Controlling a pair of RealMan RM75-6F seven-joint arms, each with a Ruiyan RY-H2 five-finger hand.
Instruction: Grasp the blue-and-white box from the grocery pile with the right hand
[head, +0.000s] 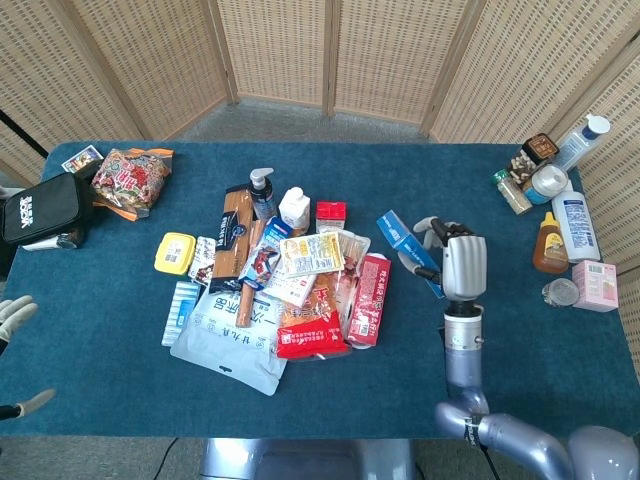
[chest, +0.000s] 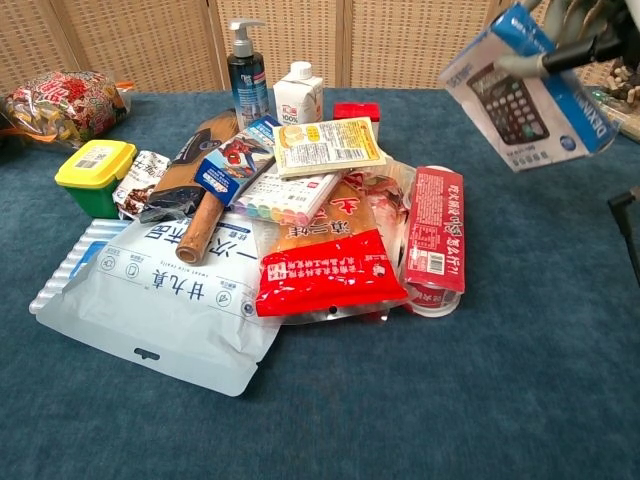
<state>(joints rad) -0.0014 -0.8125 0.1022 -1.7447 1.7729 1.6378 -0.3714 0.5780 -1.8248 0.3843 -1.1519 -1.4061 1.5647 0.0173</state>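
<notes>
The box (head: 408, 247) is gripped by the right hand (head: 459, 262), fingers wrapped around it, and held tilted in the air above the table (head: 560, 340), right of the pile (head: 290, 280) and apart from it. At the table's left edge only part of the left hand (head: 14, 318) is seen; it is open and empty.

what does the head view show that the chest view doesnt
Only the head view shows the whole right hand, the left hand at the table's left edge, the black pouch, and the bottles and jars at the far right.

Only the chest view shows the calculator picture on the face of the blue-and-white box.

Both show the box held lifted clear of the grocery pile, the yellow container and the pump bottle.
</notes>
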